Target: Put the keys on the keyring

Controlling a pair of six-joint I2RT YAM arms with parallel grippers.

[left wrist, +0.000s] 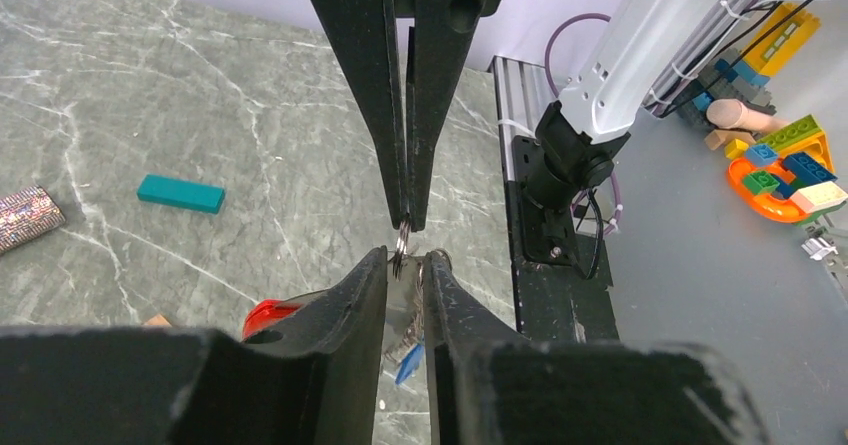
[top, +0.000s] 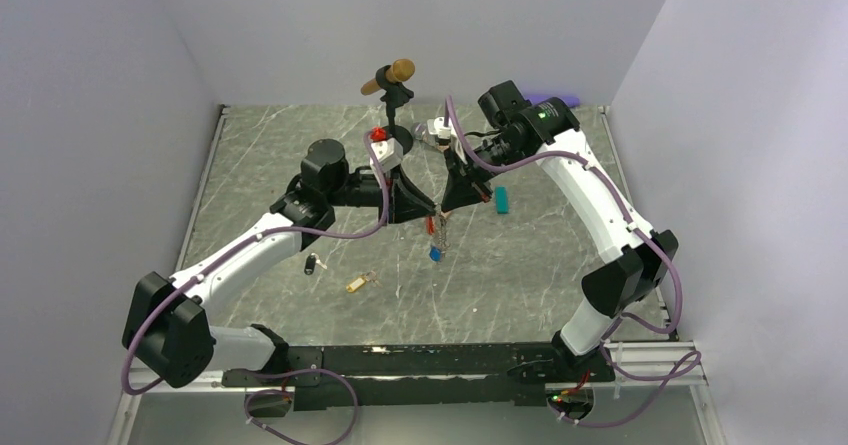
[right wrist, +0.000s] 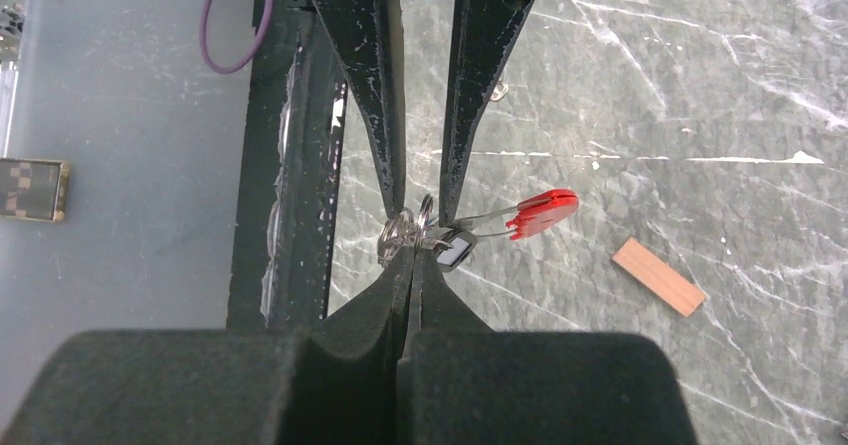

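Right now I have both hands meeting tip to tip above the tabletop (top: 560,265), just left of the teal block (top: 501,199) and a little nearer the arm bases. The right hand (top: 445,207) is clenched on the keyring (right wrist: 402,233), its tips pinched onto the silvery ring. The left hand (top: 431,210) faces it from the side away from the teal block. Its fingers (right wrist: 375,115) stand a little apart with the ring between them. Whether they actually press on the metal I cannot tell from either wrist view.

From the ring the red clip (right wrist: 540,212) sticks out sideways on its wire. A blue-tagged key (top: 437,253) dangles beneath the two hands, off the tabletop. So the keyring is in the air, not lying down.

Two more keys lie loose on the tabletop, well to the left of the teal block and closer to the bases than it is. They are the black-tagged key (top: 313,263) and, just beside it on the teal block's side, the yellow-tagged key (top: 358,283). Neither touches the other, and both are well apart from the hands.
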